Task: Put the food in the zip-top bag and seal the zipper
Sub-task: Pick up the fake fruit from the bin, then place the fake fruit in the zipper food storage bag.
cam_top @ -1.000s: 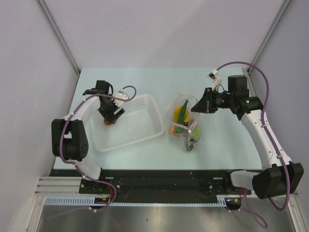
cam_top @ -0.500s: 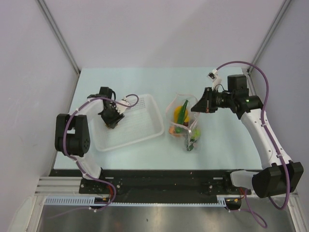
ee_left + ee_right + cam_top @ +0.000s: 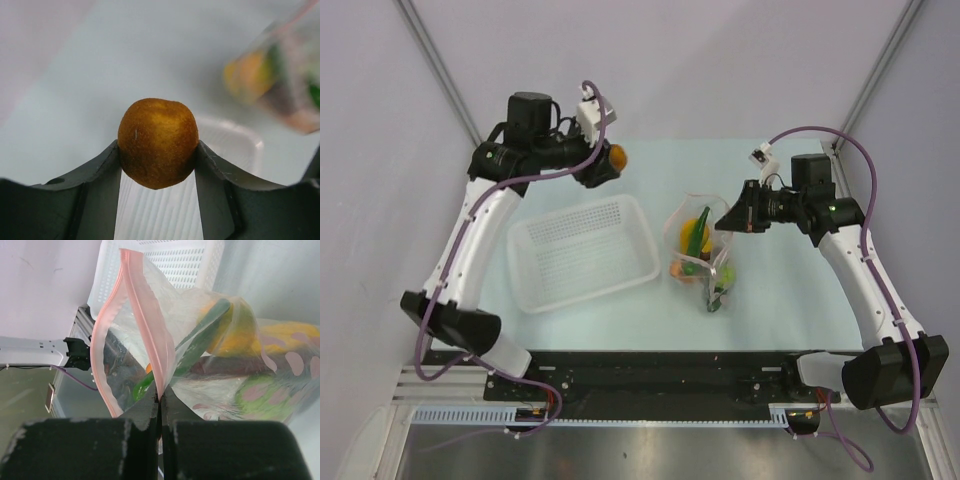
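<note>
Food [image 3: 692, 262] status, Sam? Anything outside the zip-top bag [image 3: 678, 222]?

Sam: One orange fruit [image 3: 157, 142], pinched in my left gripper [image 3: 608, 160], jaws half-spread round it. A second ago it was down in the basket [image 3: 646, 240]; now it's raised behind it. Right gripper [image 3: 159, 397] is clamped flat on the zipper [image 3: 145, 325], mouth held open. Next: carry over, drop in. Basket looks emptied, I think.

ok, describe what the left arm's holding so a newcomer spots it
Find the white slotted plastic basket on the left; beyond its far edge hover the left arm's black fingers. Pinched between them is a round, smooth orange-brown toy fruit, alone in the air; the other food sits in the clear plastic bag.
</note>
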You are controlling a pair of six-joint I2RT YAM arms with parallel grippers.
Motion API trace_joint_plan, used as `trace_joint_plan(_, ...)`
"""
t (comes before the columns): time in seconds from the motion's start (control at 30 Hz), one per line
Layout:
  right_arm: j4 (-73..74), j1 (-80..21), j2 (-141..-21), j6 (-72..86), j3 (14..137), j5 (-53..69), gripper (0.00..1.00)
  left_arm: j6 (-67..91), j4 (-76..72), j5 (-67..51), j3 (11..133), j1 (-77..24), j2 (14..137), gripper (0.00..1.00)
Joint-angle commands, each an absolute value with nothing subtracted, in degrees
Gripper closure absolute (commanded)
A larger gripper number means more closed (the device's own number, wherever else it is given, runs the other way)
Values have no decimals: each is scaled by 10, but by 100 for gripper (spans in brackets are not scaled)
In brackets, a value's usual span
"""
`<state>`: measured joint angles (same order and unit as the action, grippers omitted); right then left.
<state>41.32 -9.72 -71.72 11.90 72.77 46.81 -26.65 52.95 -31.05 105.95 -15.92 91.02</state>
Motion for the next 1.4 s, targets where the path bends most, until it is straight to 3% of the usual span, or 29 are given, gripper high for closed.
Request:
trace_joint_plan(0.0, 380, -101, -706, 131, 734, 465, 100, -73, 459, -401, 1097, -259, 858, 54)
trace_joint_plan(0.23, 384, -101, -700, 112, 735, 498, 100, -73, 414, -399, 1075, -404, 894, 57)
trace_joint_plan(0.5, 386, -99, -689, 105, 736, 519, 100, -92, 410, -344, 1047, -462, 961, 53)
trace_joint_plan(0.6, 384, -96, -683, 97, 734, 539, 100, -105, 435, -332, 1062, -466, 983, 32)
trace_joint_plan(0.63, 384, -95, -683, 95, 735, 542, 100, -119, 449, -335, 1073, -466, 985, 9)
trace_joint_plan(0.67, 385, -93, -681, 92, 735, 548, 100, -133, 460, -337, 1081, -466, 984, 1)
trace_joint_plan(0.87, 388, -85, -684, 74, 737, 585, 100, -302, 526, -389, 1104, -444, 906, 0)
trace_joint_plan(1.07, 378, -91, -689, 68, 744, 603, 100, -547, 620, -432, 1042, -454, 856, 3)
trace_joint_plan(1.37, 455, -127, -694, -26, 766, 602, 100, -652, 568, -326, 955, -536, 853, 15)
